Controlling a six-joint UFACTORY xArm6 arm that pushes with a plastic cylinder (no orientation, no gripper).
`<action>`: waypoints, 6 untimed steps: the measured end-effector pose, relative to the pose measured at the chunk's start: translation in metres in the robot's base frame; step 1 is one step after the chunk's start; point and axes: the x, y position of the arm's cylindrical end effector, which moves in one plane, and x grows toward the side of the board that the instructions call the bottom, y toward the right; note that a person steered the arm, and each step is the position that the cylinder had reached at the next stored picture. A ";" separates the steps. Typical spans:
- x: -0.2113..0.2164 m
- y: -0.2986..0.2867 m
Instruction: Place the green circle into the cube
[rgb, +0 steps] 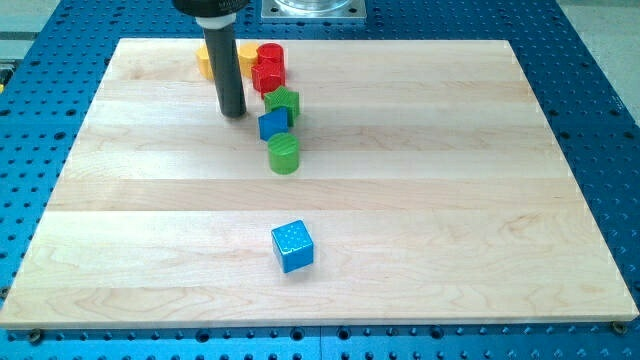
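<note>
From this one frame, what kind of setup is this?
Likely a lab robot bench: a wooden board on a blue perforated table, small blocks such as the blue cube and green cylinder, my tip beside them.

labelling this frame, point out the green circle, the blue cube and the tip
green circle (284, 154), camera view, on its top face
blue cube (292, 246), camera view, on its front face
my tip (233, 113), camera view, on the rod's very end
</note>
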 end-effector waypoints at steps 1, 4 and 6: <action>-0.019 0.031; 0.131 0.074; 0.168 0.068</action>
